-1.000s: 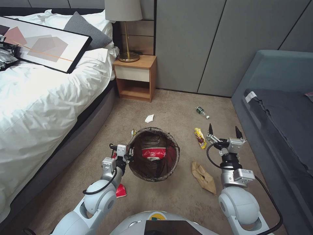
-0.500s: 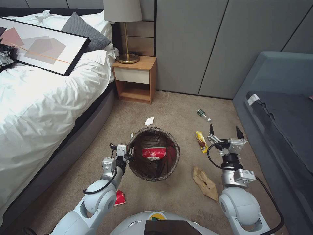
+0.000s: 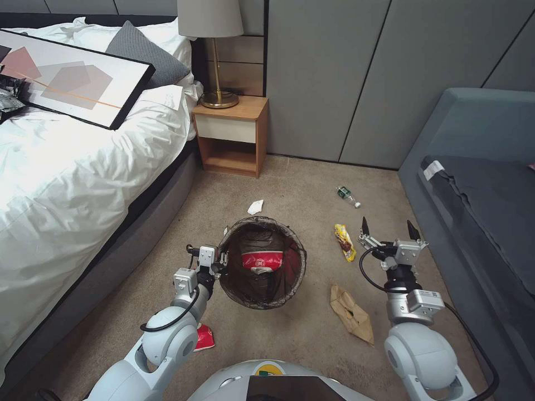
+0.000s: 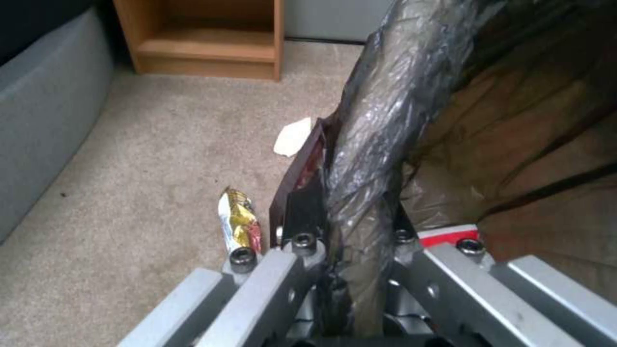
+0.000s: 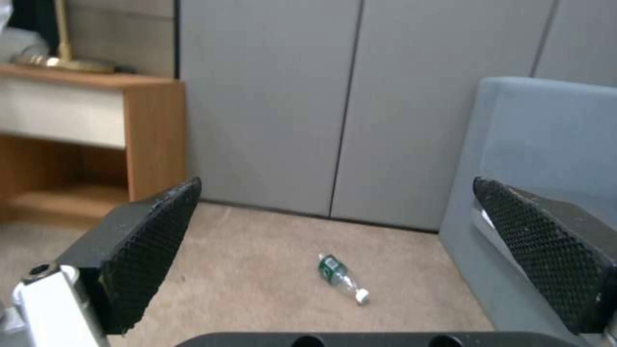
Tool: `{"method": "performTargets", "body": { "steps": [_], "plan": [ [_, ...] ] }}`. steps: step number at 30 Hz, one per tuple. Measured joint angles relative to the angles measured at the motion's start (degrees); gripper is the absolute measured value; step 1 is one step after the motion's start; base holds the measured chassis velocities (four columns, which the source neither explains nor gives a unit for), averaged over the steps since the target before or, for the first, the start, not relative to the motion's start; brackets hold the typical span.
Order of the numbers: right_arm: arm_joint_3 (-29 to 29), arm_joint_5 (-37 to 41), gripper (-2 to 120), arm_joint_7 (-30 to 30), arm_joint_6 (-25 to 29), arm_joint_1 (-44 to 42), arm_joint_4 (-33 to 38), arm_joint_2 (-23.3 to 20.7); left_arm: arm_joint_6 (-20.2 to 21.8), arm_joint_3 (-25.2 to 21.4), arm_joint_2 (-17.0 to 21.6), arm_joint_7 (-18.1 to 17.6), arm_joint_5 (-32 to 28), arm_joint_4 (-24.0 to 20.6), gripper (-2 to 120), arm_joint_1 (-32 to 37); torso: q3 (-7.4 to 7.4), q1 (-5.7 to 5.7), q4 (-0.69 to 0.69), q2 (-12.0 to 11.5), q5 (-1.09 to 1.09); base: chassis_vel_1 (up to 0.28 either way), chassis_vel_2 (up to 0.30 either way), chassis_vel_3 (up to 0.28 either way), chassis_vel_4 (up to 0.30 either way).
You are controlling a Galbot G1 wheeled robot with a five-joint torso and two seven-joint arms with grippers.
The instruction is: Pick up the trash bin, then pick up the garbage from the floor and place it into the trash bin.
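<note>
Around both grippers lay the floor [image 3: 290, 345], beige carpet with litter scattered on it. To the left of the arms stood a bed [image 3: 61, 167]; to the right of the right gripper, a grey sofa [image 3: 479, 184].

Trash bin [image 3: 262, 301]: held off to the inner side of the left gripper [image 3: 214, 262], whose fingers were pinched on the bin's bag-lined rim; the left wrist view showed the rim [image 4: 366, 159] clamped between them. A red-and-white packet [image 3: 262, 260] already lay inside the bin.

Right gripper [image 3: 387, 228]: spread wide, holding nothing, raised above the carpet.

Litter left on the floor, largest first:
- brown paper bag [image 3: 351, 314], near the right arm, behind the right gripper;
- yellow wrapper [image 3: 345, 242], just beside the right gripper on its inner side;
- red packet [image 3: 204, 337], beneath the left arm;
- bottle [image 5: 344, 279], ahead of the right gripper, well apart;
- white tissue [image 3: 255, 206], beyond the bin;
- small shiny wrapper [image 4: 239, 226], just beside the left gripper.

Judgement: bin pickup done, one piece binned, six pieces left.
</note>
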Motion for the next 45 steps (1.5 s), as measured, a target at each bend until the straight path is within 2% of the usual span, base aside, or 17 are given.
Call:
{"method": "performTargets", "body": {
  "steps": [1,2,3,5,6,7,10,17,23,31,37,45],
  "plan": [
    [0.0,0.0,100,0.0,0.0,0.0,0.0,0.0,0.0,0.0,0.0,0.0,0.0,0.0,3,0.0,0.00,0.00,0.00,0.0,0.00,0.000,0.000,0.000,0.000],
    [0.7,1.3,100,-0.1,-0.1,-0.7,-0.4,-4.3,-0.1,-0.1,0.0,0.1,0.0,0.1,3,0.0,0.00,0.00,0.00,0.0,0.00,0.000,0.000,0.000,0.000],
    [1.1,2.1,100,-0.2,-0.2,-1.0,-0.7,-6.3,-0.1,-0.2,0.1,0.2,0.0,0.2,3,0.0,0.00,0.00,0.01,0.0,-0.01,0.000,0.000,0.000,0.000],
    [1.3,2.6,100,-0.2,-0.3,-1.2,-0.9,-7.7,-0.2,-0.2,0.1,0.2,0.0,0.2,3,0.1,0.00,0.00,0.00,0.0,0.00,0.000,0.000,0.000,0.000],
    [2.1,4.7,100,-0.6,-0.8,-1.7,-1.8,-12.0,-0.2,-0.5,0.1,0.3,0.1,0.2,3,0.2,0.01,0.00,0.02,0.0,-0.01,0.000,0.000,0.000,0.000],
    [2.1,4.7,100,-0.6,-0.8,-1.7,-1.8,-12.0,-0.2,-0.5,0.1,0.3,0.1,0.2,3,0.2,0.01,0.00,0.02,0.0,-0.01,0.000,0.000,0.000,0.000],
    [2.5,10.2,100,-1.6,-1.0,-2.1,-4.5,-17.6,-0.3,-1.0,0.1,0.5,0.1,0.1,3,0.6,0.01,0.00,0.01,0.0,0.00,0.000,0.000,0.000,0.000],
    [1.8,15.8,100,-5.2,0.5,-1.0,-11.6,-24.0,-0.3,-1.2,0.1,0.6,0.1,0.0,3,0.7,0.01,0.00,0.00,0.0,-0.01,0.000,0.000,0.000,0.000],
    [-3.3,18.4,100,-10.3,2.2,2.4,-19.1,-29.3,-0.4,-1.7,0.5,0.7,0.0,0.0,3,0.8,0.01,0.00,0.02,0.0,-0.01,0.000,0.000,0.000,0.000],
    [-7.7,19.8,100,-15.4,3.1,5.7,-25.4,-30.4,-0.5,-1.8,0.8,0.7,-0.2,0.0,3,0.7,0.01,0.00,0.01,0.0,-0.01,0.000,0.000,0.000,0.000],
    [-12.0,19.9,100,-19.9,4.9,8.7,-31.8,-29.2,-0.6,-1.2,1.0,0.8,-0.3,0.0,3,0.5,0.01,0.00,0.01,0.0,-0.01,0.000,0.000,0.000,0.000],
    [-15.6,19.0,100,-21.4,4.8,9.8,-35.4,-27.4,-0.6,-0.8,1.0,0.8,-0.3,0.2,3,0.2,0.01,0.00,0.00,0.0,-0.01,0.000,0.000,0.000,0.000]
  ]
}}
